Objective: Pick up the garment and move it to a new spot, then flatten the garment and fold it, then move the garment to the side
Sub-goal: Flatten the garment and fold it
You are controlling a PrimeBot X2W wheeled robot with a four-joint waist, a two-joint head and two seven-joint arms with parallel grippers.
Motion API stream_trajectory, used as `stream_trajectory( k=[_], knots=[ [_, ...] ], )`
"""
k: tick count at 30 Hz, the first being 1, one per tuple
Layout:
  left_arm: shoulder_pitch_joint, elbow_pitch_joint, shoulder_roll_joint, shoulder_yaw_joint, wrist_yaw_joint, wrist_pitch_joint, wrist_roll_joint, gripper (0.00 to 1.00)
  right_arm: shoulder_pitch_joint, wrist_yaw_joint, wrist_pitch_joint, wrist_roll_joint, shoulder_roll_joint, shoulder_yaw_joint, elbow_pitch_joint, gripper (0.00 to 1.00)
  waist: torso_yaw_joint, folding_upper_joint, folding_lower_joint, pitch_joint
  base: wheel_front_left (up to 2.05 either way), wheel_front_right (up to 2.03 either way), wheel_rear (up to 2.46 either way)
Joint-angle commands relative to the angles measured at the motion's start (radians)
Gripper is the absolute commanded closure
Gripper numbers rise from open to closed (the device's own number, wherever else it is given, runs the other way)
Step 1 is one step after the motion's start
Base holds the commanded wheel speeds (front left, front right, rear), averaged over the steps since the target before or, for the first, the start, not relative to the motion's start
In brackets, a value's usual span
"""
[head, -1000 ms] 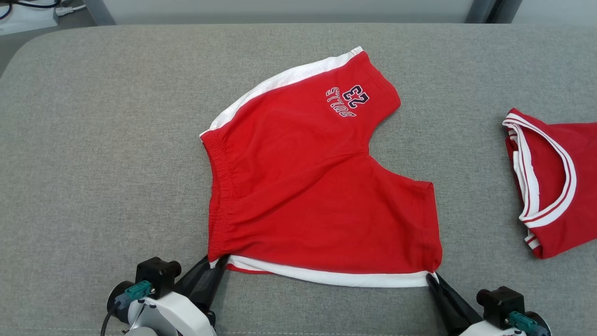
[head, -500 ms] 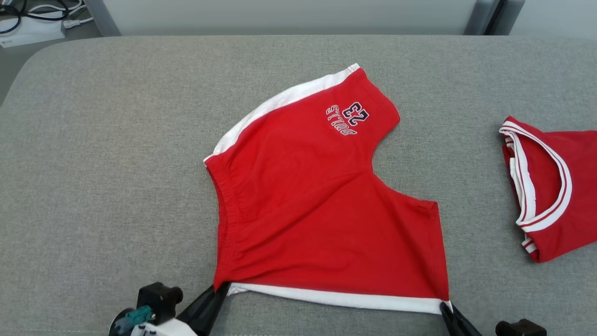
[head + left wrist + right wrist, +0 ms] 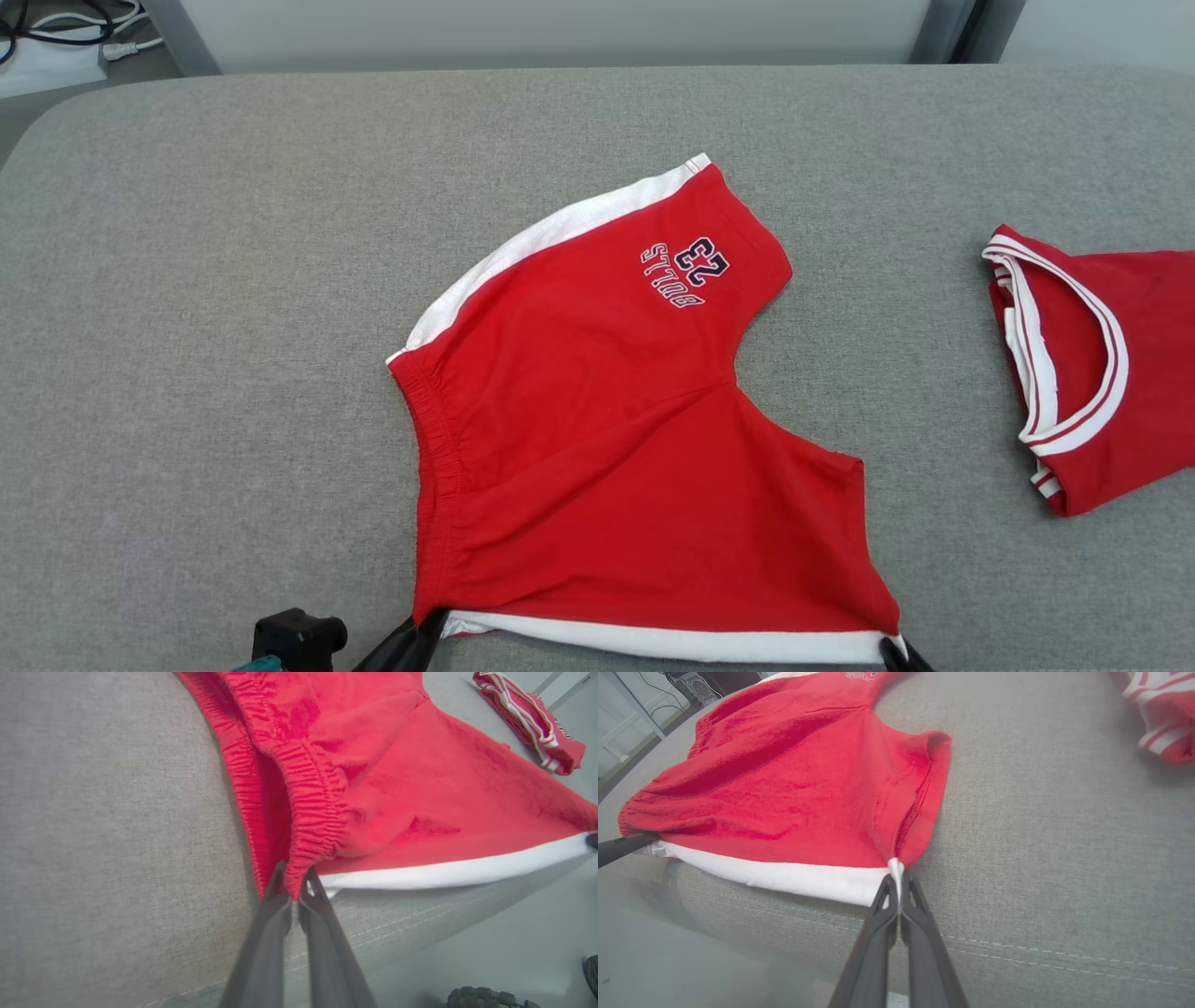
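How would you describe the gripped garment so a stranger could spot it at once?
Start at the wide grey padded table. Near its middle lie red shorts, their near white edge pinched by the left pincer and right pincer. Unlike the red top at the right, they have an elastic waistband and the number 23.

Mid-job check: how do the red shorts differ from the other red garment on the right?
The shorts lie spread out; the jersey sits bundled at the right. The left gripper and right gripper pinch the shorts' near corners; nothing touches the jersey. The shorts have a broad white band; the jersey thin striped trim. Both are red and white.
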Motion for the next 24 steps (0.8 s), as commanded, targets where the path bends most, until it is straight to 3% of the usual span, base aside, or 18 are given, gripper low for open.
stream_trajectory(
  k=[1, 8, 13, 24],
  knots=[
    [-0.023, -0.033, 0.026, 0.042, 0.009, -0.002, -0.012, 1.00, -0.031, 0.000, 0.006, 0.005, -0.020, 0.007, -0.041, 1.00, 0.005, 0.0000, 0.0000, 0.004, 0.00, 0.00, 0.00],
    [-0.079, -0.124, 0.030, 0.053, -0.010, 0.056, -0.051, 1.00, -0.178, 0.000, 0.024, -0.008, -0.058, -0.038, -0.062, 1.00, 0.041, 0.0000, 0.0000, 0.035, 0.00, 0.00, 0.00],
    [-0.195, -0.174, 0.025, 0.084, -0.038, 0.080, -0.077, 1.00, -0.439, 0.000, 0.056, 0.012, -0.137, -0.017, -0.013, 1.00, 0.087, 0.0000, 0.0000, 0.101, 0.00, 0.00, 0.00],
    [-0.459, -0.082, -0.054, 0.093, -0.095, 0.062, -0.102, 1.00, -1.000, 0.000, 0.120, 0.096, -0.264, 0.147, 0.270, 1.00, 0.179, 0.0000, 0.0000, 0.249, 0.00, 0.00, 0.00]
  ],
)
